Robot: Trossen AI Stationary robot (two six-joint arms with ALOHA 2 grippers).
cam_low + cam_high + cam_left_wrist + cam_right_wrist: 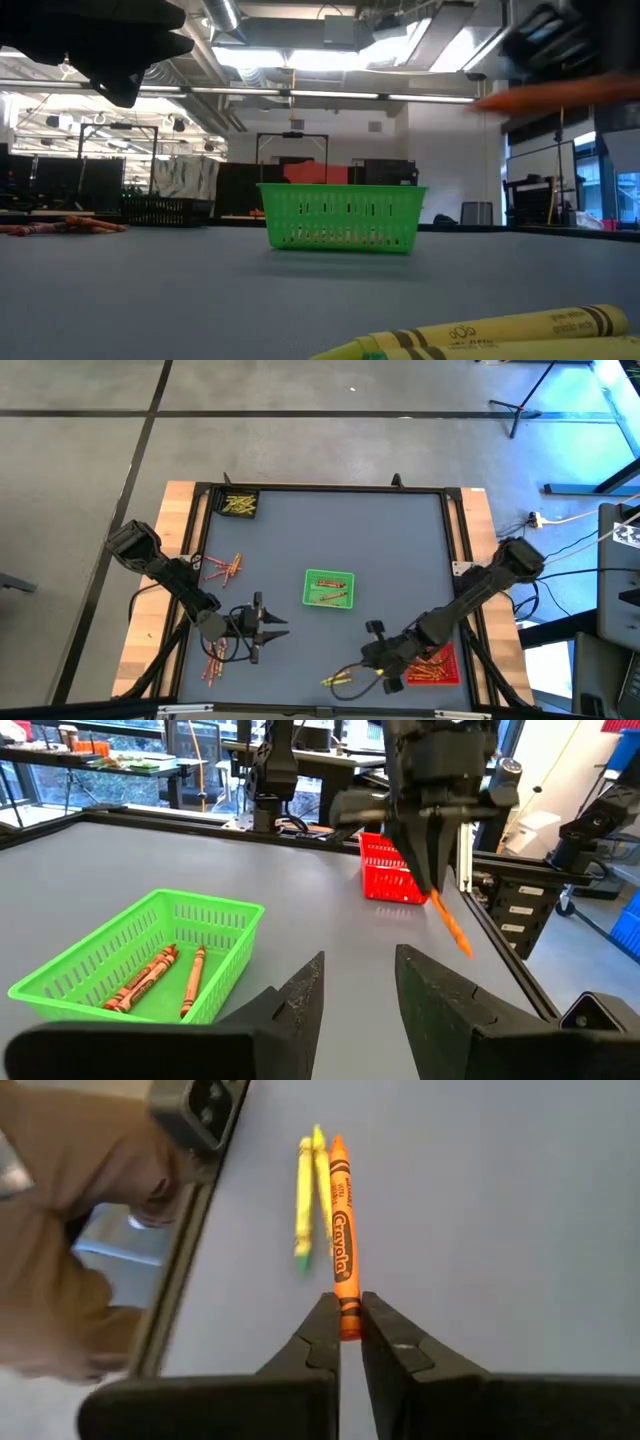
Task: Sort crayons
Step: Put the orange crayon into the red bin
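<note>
Near the table's front edge, the right gripper [345, 1320] pinches the blunt end of an orange crayon [342, 1230], its dark fingers [318, 1342] clenched on the paper-wrapped stick.

Just beneath the raised crayon, two yellow crayons [308, 1195] lie side by side on the smooth grey table [400, 560], with the red lattice tray [437, 665] of more crayons close beside that arm. Toward the left, the left gripper [268, 628] hovers with its fingers released and holding nothing, loose red and orange crayons [214, 658] scattered near it. Farther back, at mid-table, the green plastic lattice tray [328, 588] holds a few orange sticks, and at the far left corner a dark tray [239, 505] holds yellow ones.
</note>
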